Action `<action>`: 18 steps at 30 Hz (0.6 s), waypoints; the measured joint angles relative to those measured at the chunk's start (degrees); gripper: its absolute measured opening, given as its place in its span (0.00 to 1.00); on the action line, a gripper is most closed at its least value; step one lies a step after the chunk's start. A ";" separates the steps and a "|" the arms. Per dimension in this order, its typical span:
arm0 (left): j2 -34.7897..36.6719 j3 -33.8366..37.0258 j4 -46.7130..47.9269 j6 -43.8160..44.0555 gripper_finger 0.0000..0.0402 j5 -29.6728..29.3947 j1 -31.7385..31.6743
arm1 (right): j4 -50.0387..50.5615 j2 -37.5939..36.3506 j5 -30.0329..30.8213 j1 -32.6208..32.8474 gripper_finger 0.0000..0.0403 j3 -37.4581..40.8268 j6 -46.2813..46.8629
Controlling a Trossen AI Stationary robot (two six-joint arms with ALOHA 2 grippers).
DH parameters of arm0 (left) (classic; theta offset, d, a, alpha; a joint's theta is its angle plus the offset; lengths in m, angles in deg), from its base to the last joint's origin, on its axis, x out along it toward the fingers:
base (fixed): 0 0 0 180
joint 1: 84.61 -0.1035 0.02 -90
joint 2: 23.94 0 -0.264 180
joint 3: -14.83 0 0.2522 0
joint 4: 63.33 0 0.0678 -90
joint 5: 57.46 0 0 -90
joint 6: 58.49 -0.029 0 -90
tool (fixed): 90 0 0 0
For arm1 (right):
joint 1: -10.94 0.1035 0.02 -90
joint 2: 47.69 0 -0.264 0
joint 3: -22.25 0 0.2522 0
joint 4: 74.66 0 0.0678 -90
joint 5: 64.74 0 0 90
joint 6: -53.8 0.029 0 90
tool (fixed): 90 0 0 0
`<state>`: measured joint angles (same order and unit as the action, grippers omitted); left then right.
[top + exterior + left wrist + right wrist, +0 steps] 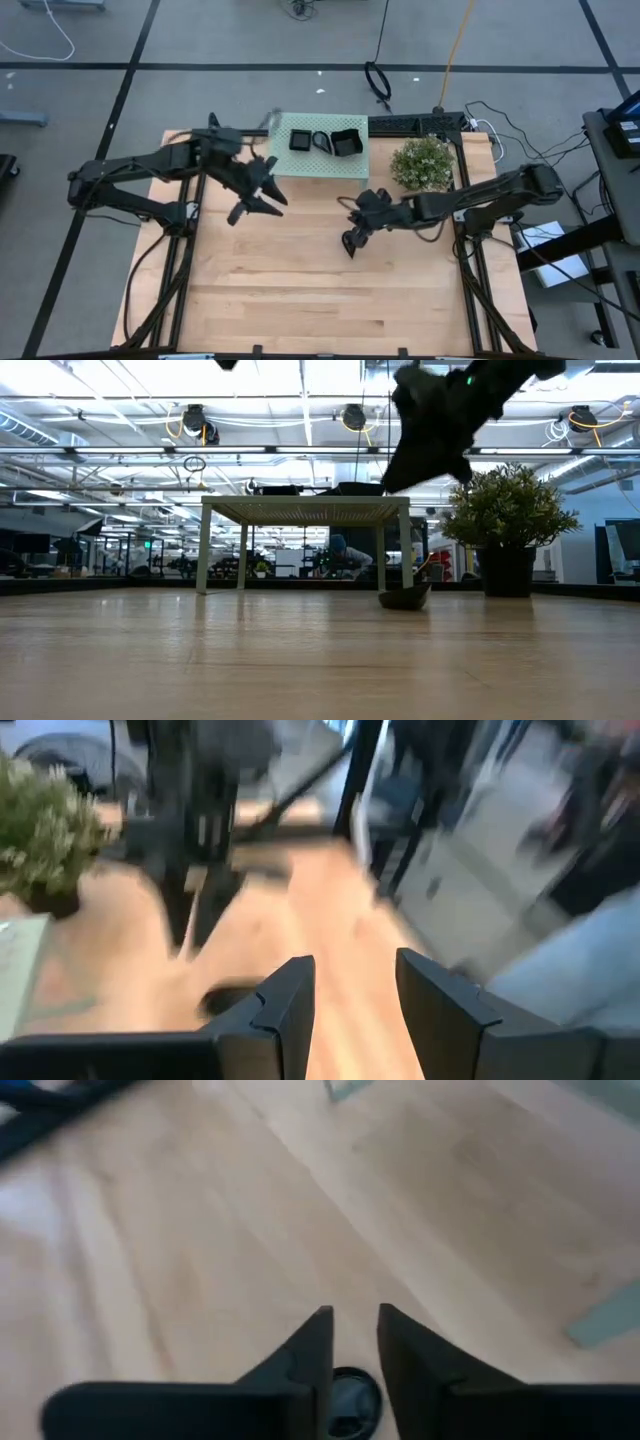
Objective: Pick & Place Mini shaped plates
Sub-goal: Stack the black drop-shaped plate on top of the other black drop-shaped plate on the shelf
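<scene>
Three glossy black mini plates sit on top of the mint-green stand (pixel 290 166): a square one (pixel 300 140), a teardrop one (pixel 320 141) and a larger curved-rim one (pixel 347 143). One more small black dish (pixel 405 598) rests by its base on the table. My right gripper (pixel 350 242) hangs high above it, fingers pointing down and narrowly open. In the right wrist view the dish (pixel 352 1398) shows below the gripper (pixel 355 1335). My left gripper (pixel 258 207) is open in the air at the stand's near left corner and holds nothing (pixel 355 985).
A bushy potted plant (pixel 423 163) stands right of the stand, near the right arm. The stand (pixel 305 510) stands on thin legs at the table's far edge. Bare wood lies across the table's near half (pixel 320 300). People and equipment show in the room beyond.
</scene>
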<state>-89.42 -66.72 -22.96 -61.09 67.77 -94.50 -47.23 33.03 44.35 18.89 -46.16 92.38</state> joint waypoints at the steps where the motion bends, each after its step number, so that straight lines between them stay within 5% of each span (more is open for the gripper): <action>1: -0.75 0.07 1.85 -3.84 0.36 -1.07 0.00 | 0.26 -1.41 -0.65 0.00 0.20 0.00 0.69; 7: -8.14 0.04 -0.18 -18.69 0.36 -9.75 1.39 | 0.64 -8.09 -2.90 0.04 0.31 0.00 3.77; 18: -27.32 0.04 -5.34 -35.44 0.36 -11.46 5.73 | 6.81 -19.91 -7.42 0.09 0.30 -0.04 -0.95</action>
<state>-116.74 -66.68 -28.30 -96.53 56.30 -88.78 -40.42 13.13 36.93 18.98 -46.21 91.43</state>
